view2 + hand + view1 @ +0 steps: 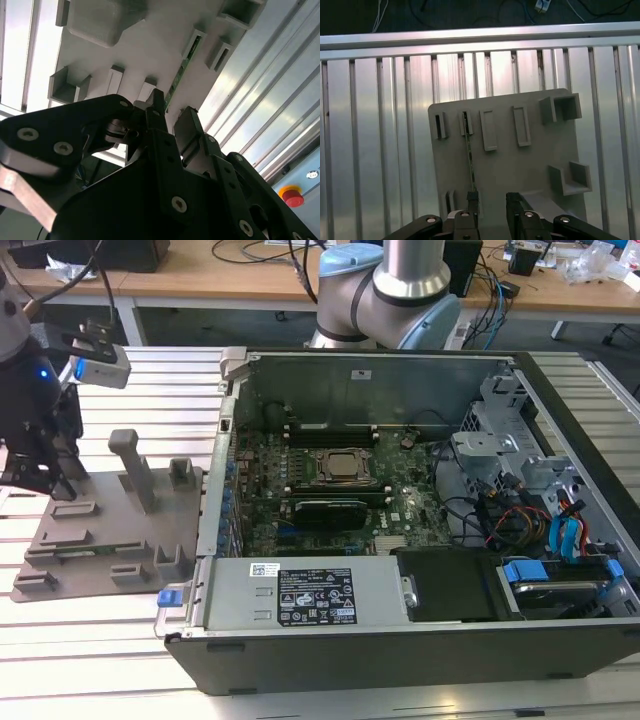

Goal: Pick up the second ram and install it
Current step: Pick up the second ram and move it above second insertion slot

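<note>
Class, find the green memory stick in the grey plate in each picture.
Exterior view: the memory stick is a thin dark line on the grey plate, at the exterior view's left.
First wrist view: the stick runs from a slot to the open hand.
Second wrist view: the stick lies just beyond the hand.
Shared landmark: the grey plate.
</note>
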You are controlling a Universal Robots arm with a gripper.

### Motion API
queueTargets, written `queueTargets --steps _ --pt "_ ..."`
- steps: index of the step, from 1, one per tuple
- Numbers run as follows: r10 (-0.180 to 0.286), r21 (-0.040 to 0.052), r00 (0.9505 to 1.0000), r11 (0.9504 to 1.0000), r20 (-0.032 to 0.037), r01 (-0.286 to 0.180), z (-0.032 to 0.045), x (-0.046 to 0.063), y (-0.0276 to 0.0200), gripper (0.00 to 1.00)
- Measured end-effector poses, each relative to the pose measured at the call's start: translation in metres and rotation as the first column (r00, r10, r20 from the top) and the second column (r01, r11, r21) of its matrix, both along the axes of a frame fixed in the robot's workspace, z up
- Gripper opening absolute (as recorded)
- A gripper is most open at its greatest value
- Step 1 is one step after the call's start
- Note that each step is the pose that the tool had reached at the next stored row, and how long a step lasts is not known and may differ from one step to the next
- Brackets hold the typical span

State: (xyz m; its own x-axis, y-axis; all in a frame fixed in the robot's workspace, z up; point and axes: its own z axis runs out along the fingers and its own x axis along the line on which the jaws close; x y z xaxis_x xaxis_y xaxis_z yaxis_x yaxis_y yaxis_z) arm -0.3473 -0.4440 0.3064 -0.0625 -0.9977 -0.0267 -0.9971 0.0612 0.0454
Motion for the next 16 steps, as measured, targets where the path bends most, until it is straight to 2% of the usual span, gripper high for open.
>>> queueTargets --steps 6,16 --pt "0.0 0.0 1.0 1.0 0.0001 0.0 -0.0077 0.0 0.0 0.36" --pt "0.0 0.0 1.0 1.0 0.0 0.0 -0.0157 0.0 0.0 0.36"
